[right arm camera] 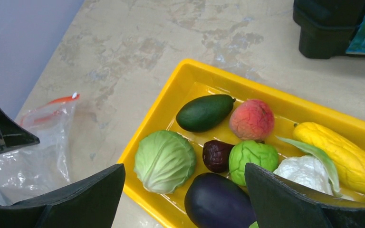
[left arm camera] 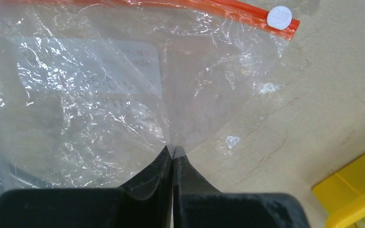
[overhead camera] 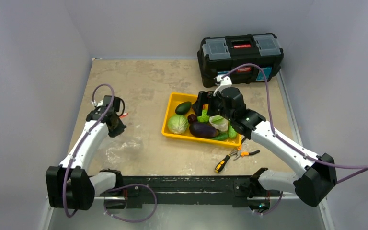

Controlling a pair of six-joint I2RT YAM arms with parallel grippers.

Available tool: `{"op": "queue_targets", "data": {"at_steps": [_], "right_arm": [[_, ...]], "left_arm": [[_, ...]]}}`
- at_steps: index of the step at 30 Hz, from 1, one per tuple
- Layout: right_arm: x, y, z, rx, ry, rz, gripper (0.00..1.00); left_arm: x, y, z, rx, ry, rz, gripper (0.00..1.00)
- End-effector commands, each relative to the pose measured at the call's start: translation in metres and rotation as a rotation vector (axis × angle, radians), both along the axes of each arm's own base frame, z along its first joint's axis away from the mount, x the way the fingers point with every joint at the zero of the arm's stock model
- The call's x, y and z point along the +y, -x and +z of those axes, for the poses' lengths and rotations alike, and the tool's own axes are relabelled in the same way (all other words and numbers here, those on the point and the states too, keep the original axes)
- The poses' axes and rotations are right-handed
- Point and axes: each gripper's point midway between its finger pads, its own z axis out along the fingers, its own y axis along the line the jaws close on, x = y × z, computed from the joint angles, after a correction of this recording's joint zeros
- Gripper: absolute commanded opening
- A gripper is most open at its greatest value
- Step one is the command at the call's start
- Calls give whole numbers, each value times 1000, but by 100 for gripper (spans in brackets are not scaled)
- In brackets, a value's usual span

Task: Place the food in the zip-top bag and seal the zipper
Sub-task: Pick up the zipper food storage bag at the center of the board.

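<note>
The clear zip-top bag (left arm camera: 100, 104) fills the left wrist view. Its red-orange zipper (left arm camera: 209, 7) runs along the far edge and ends at a white slider (left arm camera: 279, 17). My left gripper (left arm camera: 173, 153) is shut on the bag's near edge and sits at the table's left (overhead camera: 111, 117). The bag also shows in the right wrist view (right arm camera: 47, 142). My right gripper (right arm camera: 185, 190) is open and empty, hovering over the food in the yellow tray (right arm camera: 171, 99): cabbage (right arm camera: 165, 161), eggplant (right arm camera: 218, 202), avocado (right arm camera: 204, 112), a red piece (right arm camera: 252, 118), a yellow piece (right arm camera: 337, 149) and cauliflower (right arm camera: 304, 173).
A black toolbox (overhead camera: 242, 55) stands at the back right behind the tray (overhead camera: 172, 103). Pliers (overhead camera: 243, 153) and a screwdriver (overhead camera: 222, 164) lie on the table in front of the tray. Grey walls close in on the left, back and right.
</note>
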Motion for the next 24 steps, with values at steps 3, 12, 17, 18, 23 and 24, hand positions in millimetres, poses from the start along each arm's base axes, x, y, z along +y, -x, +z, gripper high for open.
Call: {"op": "queue_targets", "data": {"at_steps": [3, 12, 17, 18, 23, 24], "right_arm": [[26, 0, 10, 8, -77, 93, 99], [65, 9, -6, 231, -259, 149, 99], [72, 13, -6, 371, -366, 86, 99], [71, 13, -3, 370, -387, 73, 99], [64, 14, 14, 345, -470, 37, 99], [65, 14, 18, 341, -480, 47, 99]], "left_arm": [[-21, -23, 71, -274, 28, -319, 0], [-134, -8, 178, -847, 173, -1095, 0], [-159, 17, 172, -886, 153, -1302, 0], [-161, 22, 170, -895, 158, -1321, 0], [-164, 38, 175, -943, 150, -1368, 0], [-166, 40, 175, -945, 163, -1377, 0]]}}
